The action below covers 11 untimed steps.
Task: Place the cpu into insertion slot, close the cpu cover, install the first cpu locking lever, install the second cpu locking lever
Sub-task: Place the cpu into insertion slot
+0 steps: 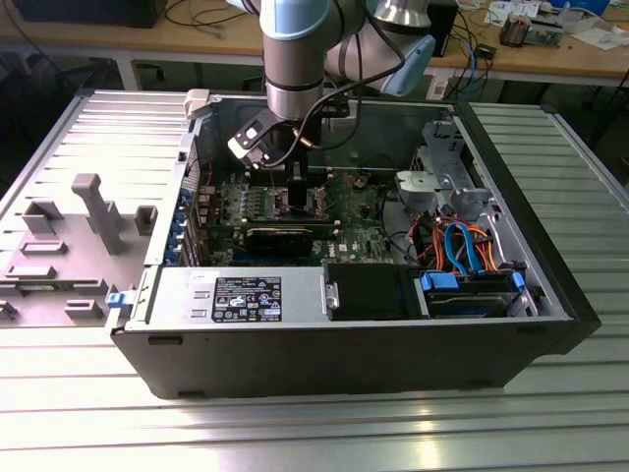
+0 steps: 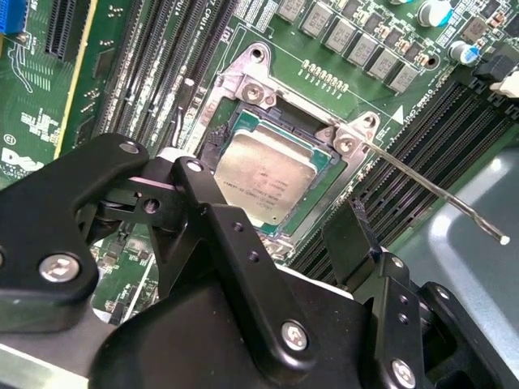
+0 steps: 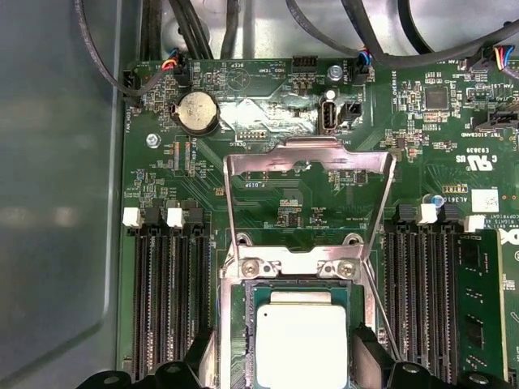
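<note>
The gripper (image 1: 292, 182) hangs inside the open computer case (image 1: 344, 364), in the upper middle of the exterior view, low over the green motherboard (image 1: 364, 211). The case stands on the ribbed metal table (image 1: 295, 433).

In both wrist views the cpu (image 3: 302, 340) lies in the insertion slot (image 3: 247, 320), silvery top up, and it looks level within the rim. The jaws are spread, one on each side of the chip. One seems close to its edge and the other is clearly apart from it, so they pinch nothing.

The cpu cover (image 3: 308, 154) stands raised on its hinge beyond the socket, its square window open over bare board. A thin locking lever (image 2: 438, 194) juts out beside the socket, unlatched.

The step in hand appears to be seating and letting go of the chip. To do it well:
- The jaws should stay wide and the gripper (image 2: 274, 198) should move straight along its own axis, since any sideways drift could nudge the chip off the contacts.
- All four edges should sit evenly inside the rim.
- The jaws should stay clear of the lever and the memory slots (image 3: 166, 300) flanking the socket.
</note>
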### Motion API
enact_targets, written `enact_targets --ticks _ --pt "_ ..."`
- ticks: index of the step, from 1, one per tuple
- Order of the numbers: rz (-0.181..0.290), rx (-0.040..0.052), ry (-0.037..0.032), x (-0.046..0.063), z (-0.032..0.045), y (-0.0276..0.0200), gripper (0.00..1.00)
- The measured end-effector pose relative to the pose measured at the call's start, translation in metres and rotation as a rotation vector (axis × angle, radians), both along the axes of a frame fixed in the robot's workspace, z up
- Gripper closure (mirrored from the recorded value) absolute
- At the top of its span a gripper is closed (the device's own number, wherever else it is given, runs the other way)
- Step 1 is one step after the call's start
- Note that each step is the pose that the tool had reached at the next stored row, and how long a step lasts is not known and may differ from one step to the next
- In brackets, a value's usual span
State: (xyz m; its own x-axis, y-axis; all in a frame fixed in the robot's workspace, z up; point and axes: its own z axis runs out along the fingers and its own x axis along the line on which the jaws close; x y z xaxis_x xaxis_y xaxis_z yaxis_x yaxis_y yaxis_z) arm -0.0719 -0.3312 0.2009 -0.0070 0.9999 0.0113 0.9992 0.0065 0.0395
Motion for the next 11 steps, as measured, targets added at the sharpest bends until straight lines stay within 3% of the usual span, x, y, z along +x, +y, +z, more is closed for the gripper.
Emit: enact_targets --ticks 11 --pt "0.001 -0.0005 0.0001 0.0005 0.0004 0.0012 0.24"
